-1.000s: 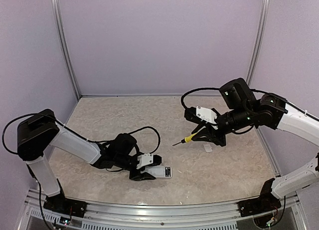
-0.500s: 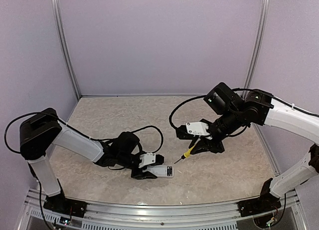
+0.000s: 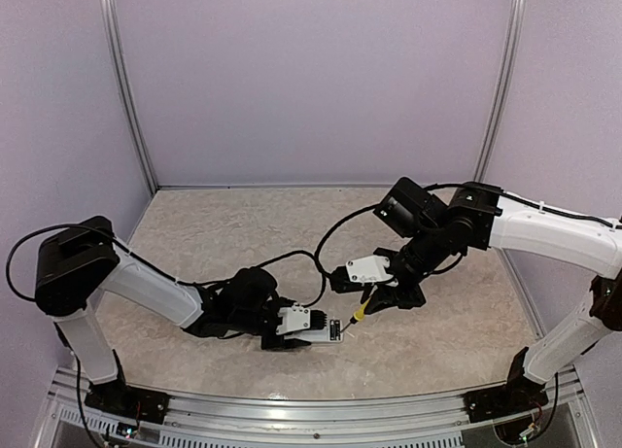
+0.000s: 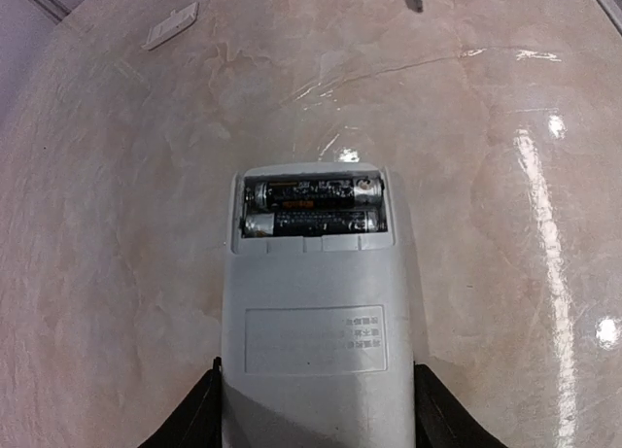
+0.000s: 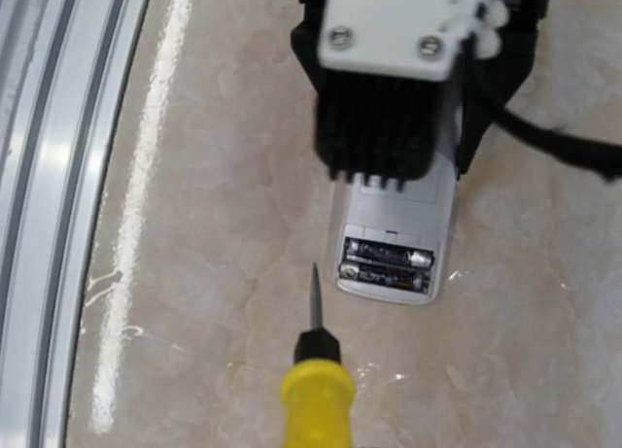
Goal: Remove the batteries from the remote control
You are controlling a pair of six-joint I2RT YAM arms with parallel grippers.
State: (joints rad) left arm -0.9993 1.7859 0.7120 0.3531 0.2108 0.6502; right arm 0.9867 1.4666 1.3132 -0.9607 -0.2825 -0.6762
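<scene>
The white remote control [image 4: 319, 312] lies flat on the table with its back up and its compartment uncovered. Two dark batteries [image 4: 311, 207] lie side by side in that compartment at the remote's far end. My left gripper [image 4: 317, 414] is shut on the remote's near end, one black finger on each long side. In the top view the left gripper [image 3: 292, 329] holds the remote control [image 3: 326, 332] near the front edge. My right gripper [image 3: 377, 294] is shut on a yellow-handled screwdriver [image 5: 318, 390], whose tip hangs just right of the batteries [image 5: 386, 263], apart from the remote control [image 5: 397, 236].
A small white cover piece [image 4: 171, 26] lies on the table far beyond the remote. The metal rail [image 5: 49, 176] of the table's front edge runs close beside the screwdriver. Purple walls close in the table on three sides.
My right arm has swung down and left, carrying the screwdriver from mid-table to just beside the remote's battery end. The left gripper has shifted slightly right with the remote.
</scene>
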